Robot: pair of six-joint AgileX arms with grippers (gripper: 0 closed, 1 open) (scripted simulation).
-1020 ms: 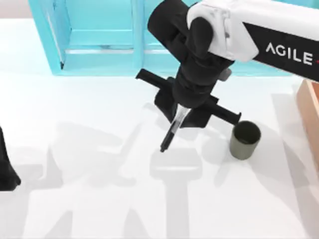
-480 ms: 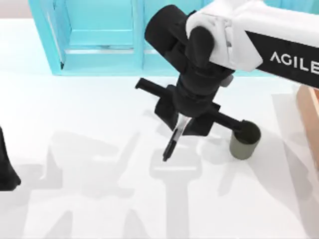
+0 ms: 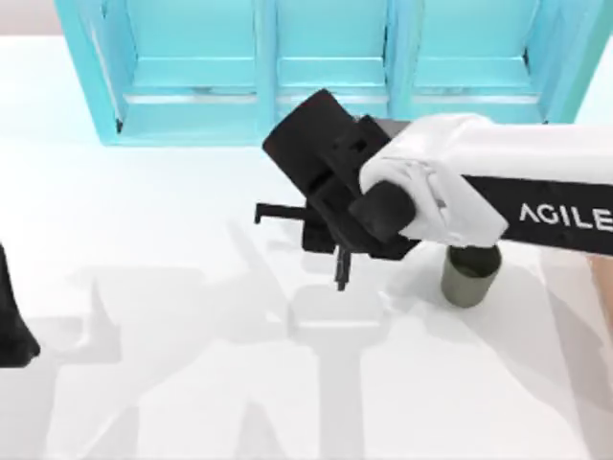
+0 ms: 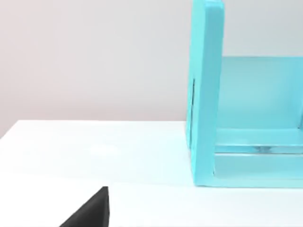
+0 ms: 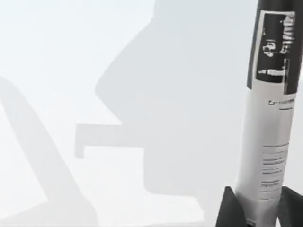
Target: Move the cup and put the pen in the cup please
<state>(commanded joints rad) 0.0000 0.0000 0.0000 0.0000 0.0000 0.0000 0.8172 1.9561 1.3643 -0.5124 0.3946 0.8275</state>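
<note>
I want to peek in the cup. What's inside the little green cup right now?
Nothing can be seen in the cup; its mouth is mostly covered by the right arm, so part of its inside stays hidden. The pen is not in it: the right gripper holds it above the table.

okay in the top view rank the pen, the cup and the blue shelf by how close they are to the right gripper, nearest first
1. The pen: held in the right gripper, hanging below it near the table's middle.
2. The cup: standing on the table to the gripper's right.
3. The blue shelf: along the back of the table, farthest.
</note>
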